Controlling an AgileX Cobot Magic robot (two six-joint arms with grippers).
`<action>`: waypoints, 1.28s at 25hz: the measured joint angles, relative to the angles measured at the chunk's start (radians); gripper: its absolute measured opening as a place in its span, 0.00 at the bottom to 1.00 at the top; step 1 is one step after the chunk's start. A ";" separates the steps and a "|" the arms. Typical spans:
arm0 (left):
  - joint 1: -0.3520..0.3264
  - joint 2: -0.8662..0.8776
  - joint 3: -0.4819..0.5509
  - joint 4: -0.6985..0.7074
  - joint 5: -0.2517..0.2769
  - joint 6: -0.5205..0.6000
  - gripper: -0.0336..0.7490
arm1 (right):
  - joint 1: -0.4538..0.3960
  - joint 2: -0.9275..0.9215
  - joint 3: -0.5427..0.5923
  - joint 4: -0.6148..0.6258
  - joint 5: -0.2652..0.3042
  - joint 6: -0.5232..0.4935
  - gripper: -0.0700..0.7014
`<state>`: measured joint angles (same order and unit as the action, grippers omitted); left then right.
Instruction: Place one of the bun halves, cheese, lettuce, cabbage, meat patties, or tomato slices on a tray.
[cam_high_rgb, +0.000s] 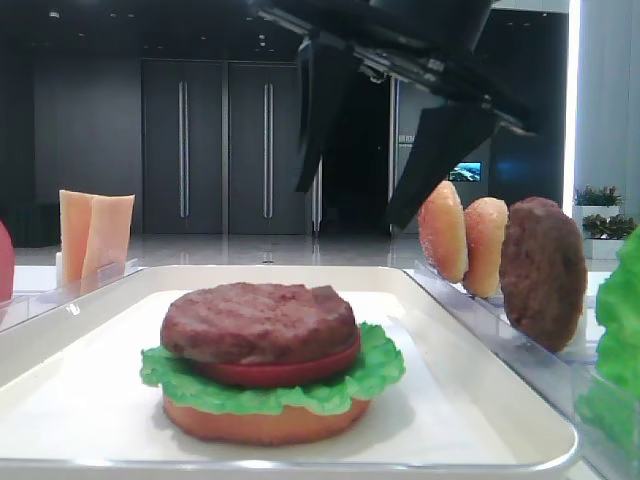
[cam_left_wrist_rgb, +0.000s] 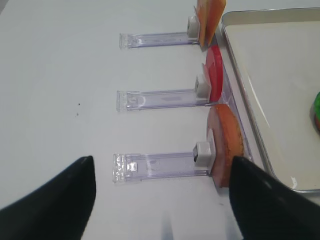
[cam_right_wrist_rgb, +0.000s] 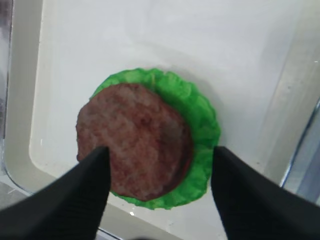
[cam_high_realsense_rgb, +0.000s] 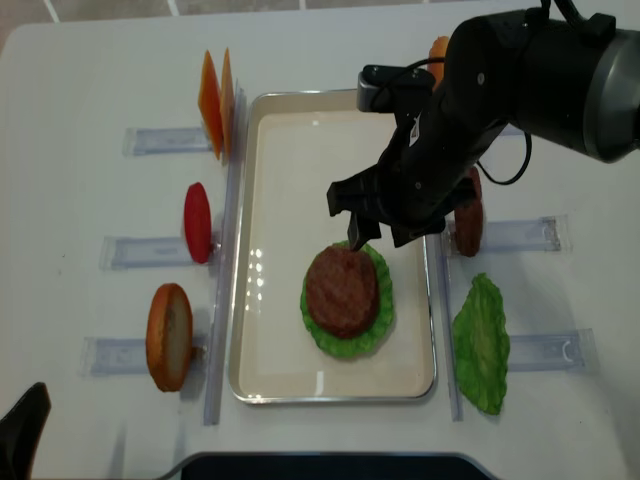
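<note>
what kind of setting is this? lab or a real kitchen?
Looks like a demo or lab table, not a kitchen: toy burger parts stand in clear plastic racks beside a cream tray, and the low view shows a dark lobby with tall doors behind.

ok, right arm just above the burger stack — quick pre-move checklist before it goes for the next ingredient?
1. Right end effector open, nothing held: ok.
2. Meat patty on top of the stack, fingers clear of it: ok.
3. Stack order of bun half, lettuce, tomato slice, then patty: ok.
4. Stack inside the tray rim: ok.
5. Cheese upright in its rack, reachable: ok.
6. Left end effector open, empty, off the tray: ok.
</note>
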<state>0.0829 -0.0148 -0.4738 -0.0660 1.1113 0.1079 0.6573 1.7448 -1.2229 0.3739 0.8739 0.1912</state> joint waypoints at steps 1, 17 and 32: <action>0.000 0.000 0.000 0.000 0.000 0.000 0.86 | 0.000 -0.006 -0.014 -0.029 0.008 0.021 0.67; 0.000 0.000 0.000 0.000 0.000 0.000 0.86 | -0.138 -0.056 -0.217 -0.254 0.298 0.128 0.67; 0.000 0.000 0.000 0.000 0.000 0.000 0.86 | -0.448 -0.056 -0.222 -0.307 0.347 -0.039 0.67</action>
<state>0.0829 -0.0148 -0.4738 -0.0660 1.1113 0.1079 0.2097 1.6886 -1.4449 0.0673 1.2207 0.1526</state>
